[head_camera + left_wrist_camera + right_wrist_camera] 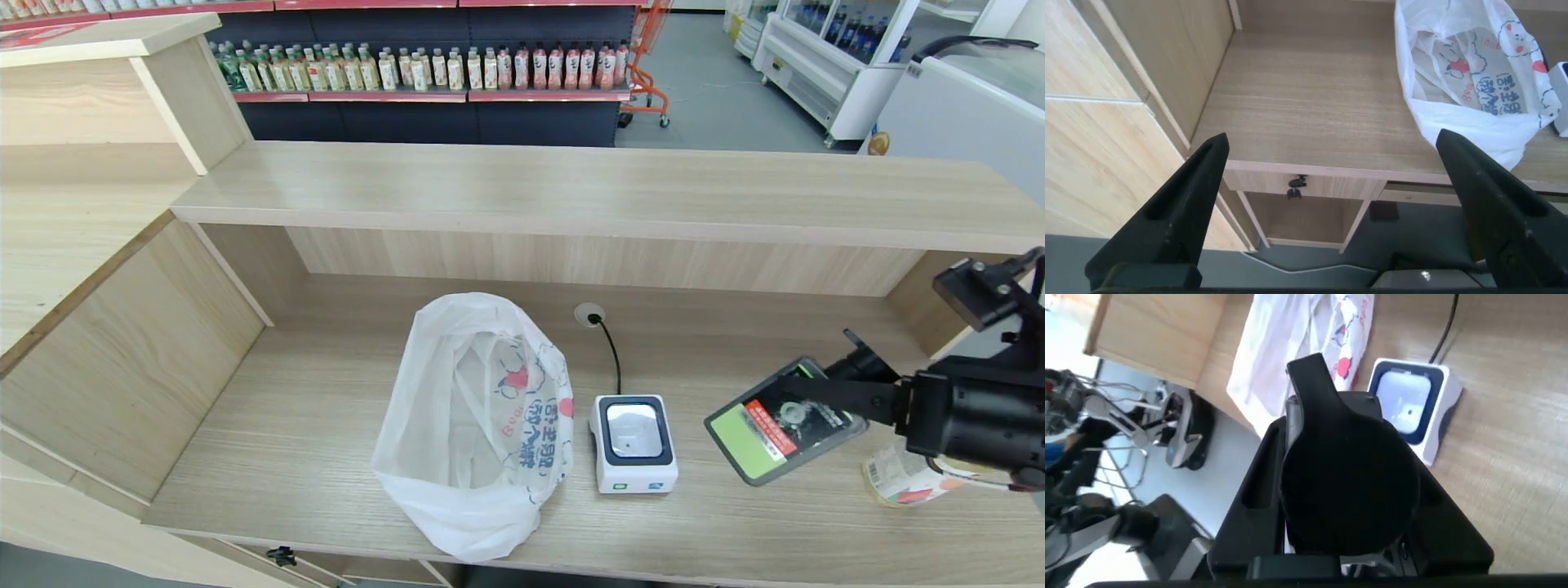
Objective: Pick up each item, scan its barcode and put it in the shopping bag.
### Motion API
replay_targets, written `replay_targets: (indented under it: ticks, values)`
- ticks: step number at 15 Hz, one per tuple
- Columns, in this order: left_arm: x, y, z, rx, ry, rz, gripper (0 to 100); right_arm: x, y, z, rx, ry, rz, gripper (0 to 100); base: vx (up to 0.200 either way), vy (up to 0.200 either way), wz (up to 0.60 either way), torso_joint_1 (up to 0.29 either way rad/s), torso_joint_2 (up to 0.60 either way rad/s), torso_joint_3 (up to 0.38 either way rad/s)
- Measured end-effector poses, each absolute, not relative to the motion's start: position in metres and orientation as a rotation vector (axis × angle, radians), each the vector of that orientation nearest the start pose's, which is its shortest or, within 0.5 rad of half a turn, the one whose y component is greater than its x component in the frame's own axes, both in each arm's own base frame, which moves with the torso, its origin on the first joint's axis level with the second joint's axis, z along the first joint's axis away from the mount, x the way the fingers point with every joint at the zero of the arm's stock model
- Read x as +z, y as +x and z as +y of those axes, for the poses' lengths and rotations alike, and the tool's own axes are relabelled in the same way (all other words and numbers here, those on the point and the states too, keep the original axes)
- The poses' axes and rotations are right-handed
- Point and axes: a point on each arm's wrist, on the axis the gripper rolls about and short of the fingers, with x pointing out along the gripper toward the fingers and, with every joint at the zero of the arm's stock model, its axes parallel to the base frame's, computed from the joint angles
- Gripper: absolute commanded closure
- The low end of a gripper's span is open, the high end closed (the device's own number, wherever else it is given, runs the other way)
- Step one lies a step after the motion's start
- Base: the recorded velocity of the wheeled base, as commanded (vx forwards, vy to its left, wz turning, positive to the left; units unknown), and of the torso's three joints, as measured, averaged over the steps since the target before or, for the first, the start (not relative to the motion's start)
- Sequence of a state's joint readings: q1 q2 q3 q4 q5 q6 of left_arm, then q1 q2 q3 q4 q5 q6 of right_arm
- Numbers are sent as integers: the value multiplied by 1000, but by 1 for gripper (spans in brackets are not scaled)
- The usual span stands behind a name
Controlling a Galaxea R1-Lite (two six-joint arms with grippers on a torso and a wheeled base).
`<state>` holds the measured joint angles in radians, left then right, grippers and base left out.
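My right gripper [816, 390] is shut on a flat packet [759, 437] with a green and red label, held tilted above the counter, to the right of the scanner. The white barcode scanner [634, 441] with a dark window faces up in the middle of the counter. In the right wrist view the scanner [1409, 400] lies beyond the packet. Left of the scanner stands the white shopping bag [473, 416], its mouth open. My left gripper [1333, 143] hangs open with nothing in it, out in front of the counter's front edge, with the bag [1470, 73] farther off.
A labelled container [898, 480] rests on the counter under my right arm. A black cable [612, 351] runs from the scanner to a grommet at the back. A raised ledge [571, 188] overhangs the rear. A side wall [131, 359] closes the left.
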<state>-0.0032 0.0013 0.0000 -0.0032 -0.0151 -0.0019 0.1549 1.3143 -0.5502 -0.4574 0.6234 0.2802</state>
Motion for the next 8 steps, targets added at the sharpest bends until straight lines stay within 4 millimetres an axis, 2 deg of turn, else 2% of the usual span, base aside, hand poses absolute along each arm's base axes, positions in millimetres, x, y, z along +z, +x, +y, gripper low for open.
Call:
replay_targets:
  ticks: [4,8]
  values:
    - [76,-23,0,-17,0,-1,0,172,245,50,688,238,433,100,0,0,0,0,0,0]
    - [76,-23,0,-18,0,-1,0,150,266,53,685,229,499,100,0,0,0,0,0,0]
